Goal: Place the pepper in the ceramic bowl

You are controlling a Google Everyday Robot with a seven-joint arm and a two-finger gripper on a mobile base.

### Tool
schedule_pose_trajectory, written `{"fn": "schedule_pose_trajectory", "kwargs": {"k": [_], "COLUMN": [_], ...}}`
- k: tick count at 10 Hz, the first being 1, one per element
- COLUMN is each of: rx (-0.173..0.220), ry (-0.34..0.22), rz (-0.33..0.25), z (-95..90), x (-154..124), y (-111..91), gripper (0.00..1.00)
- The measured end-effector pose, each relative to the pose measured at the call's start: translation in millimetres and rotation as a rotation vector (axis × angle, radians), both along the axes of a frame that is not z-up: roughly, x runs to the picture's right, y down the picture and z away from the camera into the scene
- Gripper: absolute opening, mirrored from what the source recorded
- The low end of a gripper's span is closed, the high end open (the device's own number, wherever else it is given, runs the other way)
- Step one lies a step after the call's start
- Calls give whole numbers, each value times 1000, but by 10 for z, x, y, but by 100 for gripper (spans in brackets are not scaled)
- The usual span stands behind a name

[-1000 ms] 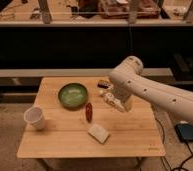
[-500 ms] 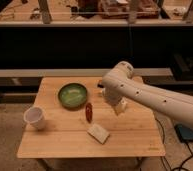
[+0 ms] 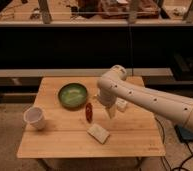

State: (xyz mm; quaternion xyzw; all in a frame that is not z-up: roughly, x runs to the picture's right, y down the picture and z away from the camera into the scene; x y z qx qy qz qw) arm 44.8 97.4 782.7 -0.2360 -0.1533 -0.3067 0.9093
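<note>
The pepper (image 3: 89, 112) is small, dark red and elongated. It lies on the wooden table (image 3: 65, 145), just right of and in front of the ceramic bowl (image 3: 72, 95). The bowl is shallow, green and empty, at the table's back left. My gripper (image 3: 110, 111) hangs from the white arm (image 3: 140, 97) well above the table, a short way right of the pepper and apart from it. It holds nothing that I can see.
A white cup (image 3: 35, 118) stands near the table's left edge. A white packet (image 3: 99, 133) lies in front of the pepper. A small pale object (image 3: 122, 105) sits just right of the gripper. Dark shelving runs behind the table.
The arm has swung left and come down, bringing the gripper closer to the pepper. The pepper, bowl, cup and packet have not moved.
</note>
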Motion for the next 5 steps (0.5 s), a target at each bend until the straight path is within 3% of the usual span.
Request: {"fn": "schedule_pose_trajectory", "kwargs": {"k": [5], "rx": [-64], "ry": [-89], "rz": [21], "z": [185], "x": [-273], "y": [137], "gripper": [80]}}
